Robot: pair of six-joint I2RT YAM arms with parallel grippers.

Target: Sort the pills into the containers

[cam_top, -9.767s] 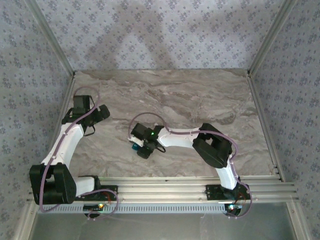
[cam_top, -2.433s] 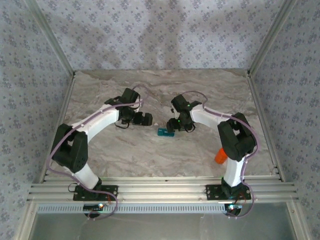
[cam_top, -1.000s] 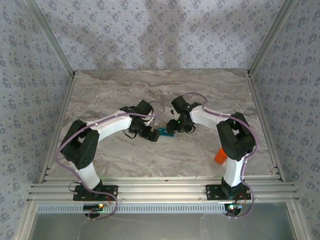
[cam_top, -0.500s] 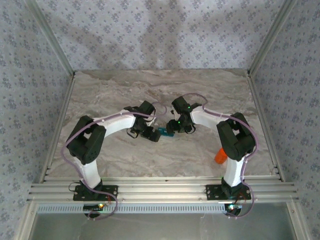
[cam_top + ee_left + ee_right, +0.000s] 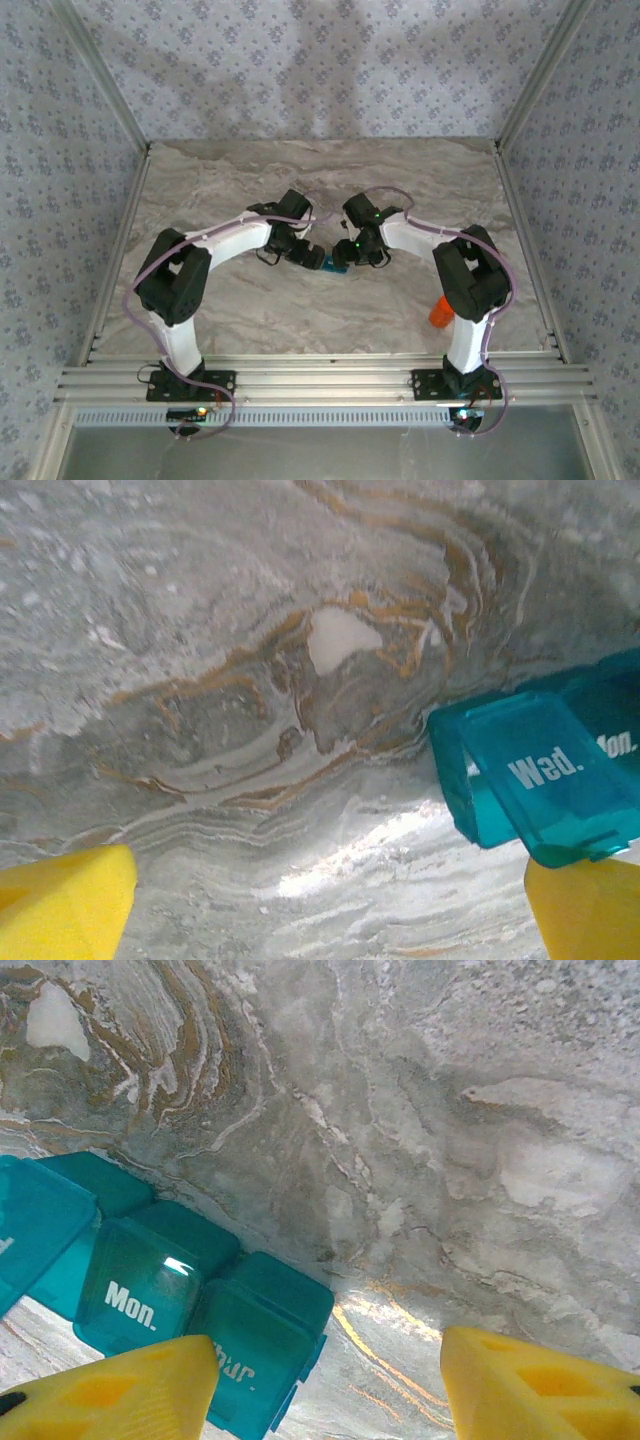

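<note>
Left pincer (image 5: pixel 325 910) has slid closer, wide apart, with the pill box (image 5: pixel 540 780) right beside it; a bump could shove the box toward the open right pincer (image 5: pixel 330 1380).

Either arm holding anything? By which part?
Nothing held. Left gripper: jaws wide, not closed on the pill box. Right gripper: jaws apart over bare table, box beside them.

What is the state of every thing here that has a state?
Pill box: on table, one lid appears flipped open.
Bottle: on table, cap cannot be told.
Left gripper: open, empty.
Right gripper: open, one finger over pill box.
</note>
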